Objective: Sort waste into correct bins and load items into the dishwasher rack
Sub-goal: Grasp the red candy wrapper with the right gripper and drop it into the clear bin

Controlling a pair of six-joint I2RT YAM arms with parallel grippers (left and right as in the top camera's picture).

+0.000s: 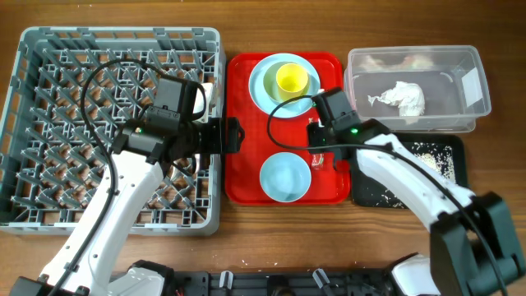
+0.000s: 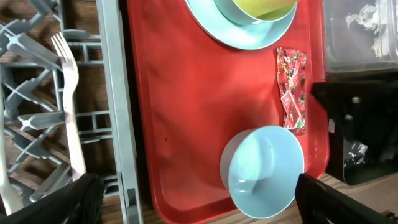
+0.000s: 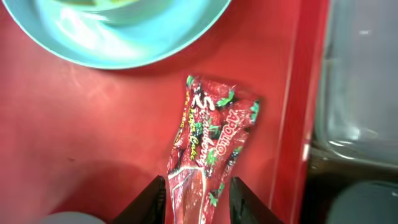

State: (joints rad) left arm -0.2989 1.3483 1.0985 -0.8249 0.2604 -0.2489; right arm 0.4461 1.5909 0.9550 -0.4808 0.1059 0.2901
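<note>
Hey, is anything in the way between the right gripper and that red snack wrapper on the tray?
Nothing visible. The right gripper has a finger on either side of the snack wrapper at its near end. The wrapper lies flat on the red tray, near the blue plate, with nothing covering it.

Bright, even light; soft shadows; faint sheen on red tray [image 2: 180, 112]; wrist views slightly soft

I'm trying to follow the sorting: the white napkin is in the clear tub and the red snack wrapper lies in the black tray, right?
Not quite. The napkin is in the clear tub, but the snack wrapper lies on the red tray, as the right wrist view shows.
</note>
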